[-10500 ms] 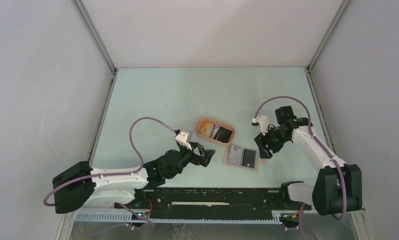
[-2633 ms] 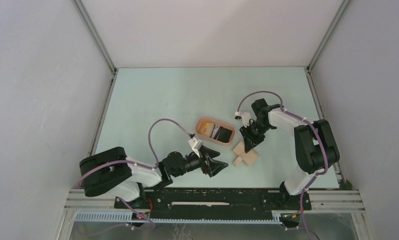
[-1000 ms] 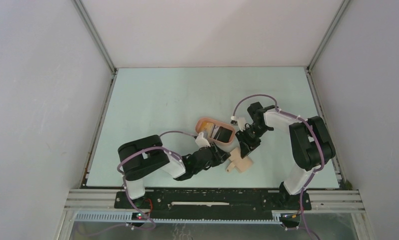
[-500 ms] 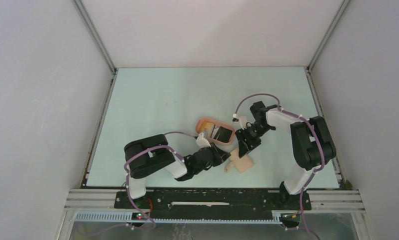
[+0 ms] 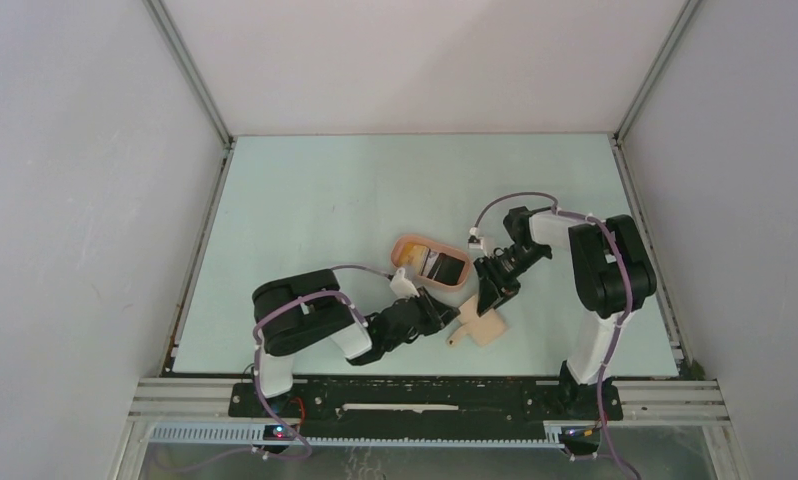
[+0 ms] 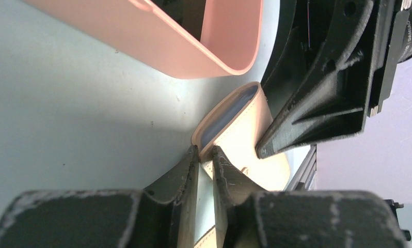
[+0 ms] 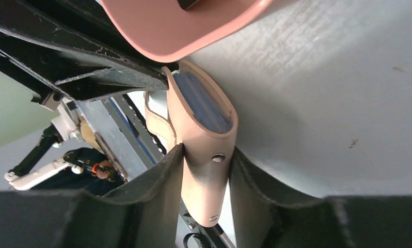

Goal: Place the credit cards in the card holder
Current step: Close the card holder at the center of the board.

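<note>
Card holder gripped by both my pincers, close to the near edge of the tabletop.
Peach tray sits just beside it; my right pincer clamps its body on both sides, my left pincer pinches a corner of its mouth; a blue card shows in its open mouth.
</note>
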`<state>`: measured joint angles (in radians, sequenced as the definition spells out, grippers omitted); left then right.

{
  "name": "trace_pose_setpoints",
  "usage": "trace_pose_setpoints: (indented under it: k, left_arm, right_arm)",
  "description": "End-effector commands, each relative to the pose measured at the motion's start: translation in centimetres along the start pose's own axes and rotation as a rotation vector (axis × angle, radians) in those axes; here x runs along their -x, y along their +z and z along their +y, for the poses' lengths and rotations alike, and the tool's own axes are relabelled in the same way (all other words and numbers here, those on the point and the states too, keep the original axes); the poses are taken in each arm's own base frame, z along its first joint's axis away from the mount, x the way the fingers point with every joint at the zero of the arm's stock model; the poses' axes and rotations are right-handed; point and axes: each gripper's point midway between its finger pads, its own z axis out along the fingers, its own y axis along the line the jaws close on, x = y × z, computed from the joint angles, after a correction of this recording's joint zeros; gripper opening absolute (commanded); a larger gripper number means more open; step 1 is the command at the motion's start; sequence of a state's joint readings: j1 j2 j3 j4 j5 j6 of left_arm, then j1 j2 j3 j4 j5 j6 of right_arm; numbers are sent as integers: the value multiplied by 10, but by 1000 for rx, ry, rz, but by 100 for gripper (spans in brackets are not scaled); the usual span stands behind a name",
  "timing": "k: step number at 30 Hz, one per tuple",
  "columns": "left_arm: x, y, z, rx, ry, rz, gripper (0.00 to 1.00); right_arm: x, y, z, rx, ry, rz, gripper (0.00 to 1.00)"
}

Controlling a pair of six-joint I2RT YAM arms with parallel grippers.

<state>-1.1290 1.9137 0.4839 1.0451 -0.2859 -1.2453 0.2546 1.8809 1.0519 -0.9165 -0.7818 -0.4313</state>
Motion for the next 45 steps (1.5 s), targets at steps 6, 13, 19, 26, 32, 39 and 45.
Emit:
trace_pose_setpoints:
  k: [6, 13, 19, 26, 32, 39, 45]
  left_arm:
    - [8, -18, 13, 7, 130, -15, 29]
    - [47, -59, -26, -124, 328, -128, 43]
    - [68, -87, -44, -164, 621, -173, 48]
    - [123, -125, -45, -59, 869, -364, 63]
    - [152, -150, -36, -30, 832, -528, 93]
    - [144, -153, -30, -72, 797, -520, 95]
    - [141, -154, -30, -94, 788, -510, 95]
  right_arm:
    - [14, -19, 20, 111, -34, -75, 11]
    - [19, -63, 33, 64, -153, -218, 0]
    - [18, -116, 22, -201, -242, -346, 0]
    - [20, -208, -11, -893, -334, -425, 0]
    - [23, -234, -39, -1373, -377, -319, 0]
    - [37, -198, -60, -1507, -466, -197, 0]
    - [39, -145, -56, -1409, -563, -127, 0]
